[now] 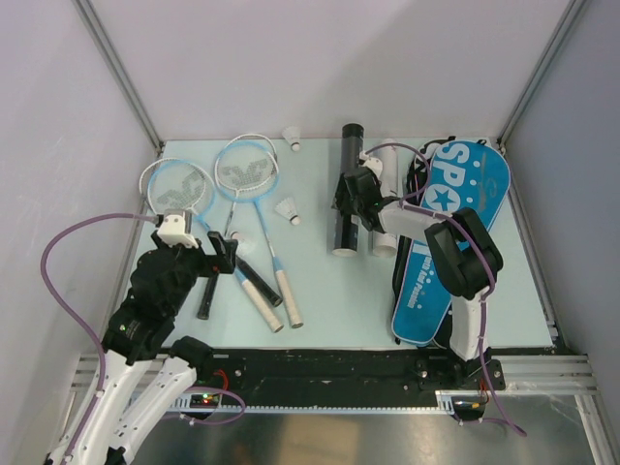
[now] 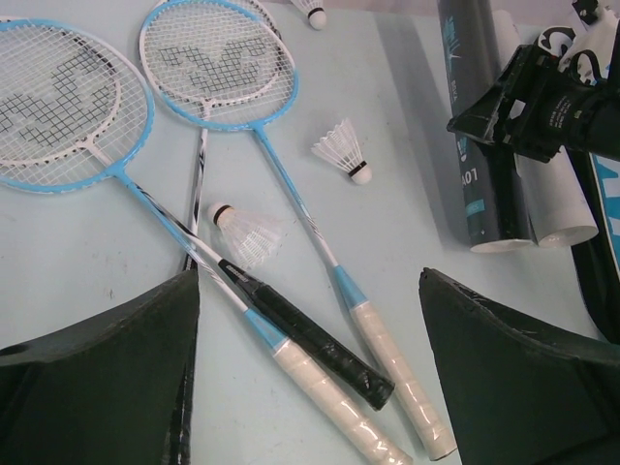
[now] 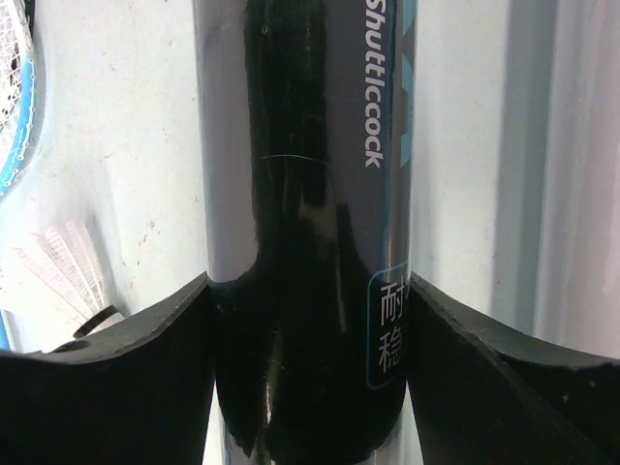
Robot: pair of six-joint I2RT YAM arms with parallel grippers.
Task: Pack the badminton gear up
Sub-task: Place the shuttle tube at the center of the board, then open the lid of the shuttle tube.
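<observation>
1. The blue bag lies just right of my right fingers and would crowd a swing that way.
2. The rackets lie crossed below my left fingers, which are wide apart. Pulling one handle could drag the others.
3. The black tube is tilted, its back end off the tabletop, clamped between my right fingers. It looks glossy, so it may slip or knock the white tube alongside.
4. The shuttlecocks to its left could scatter.

The tube runs off top and bottom at the right gripper; left of it, a blurred shuttlecock, half behind a finger.
</observation>
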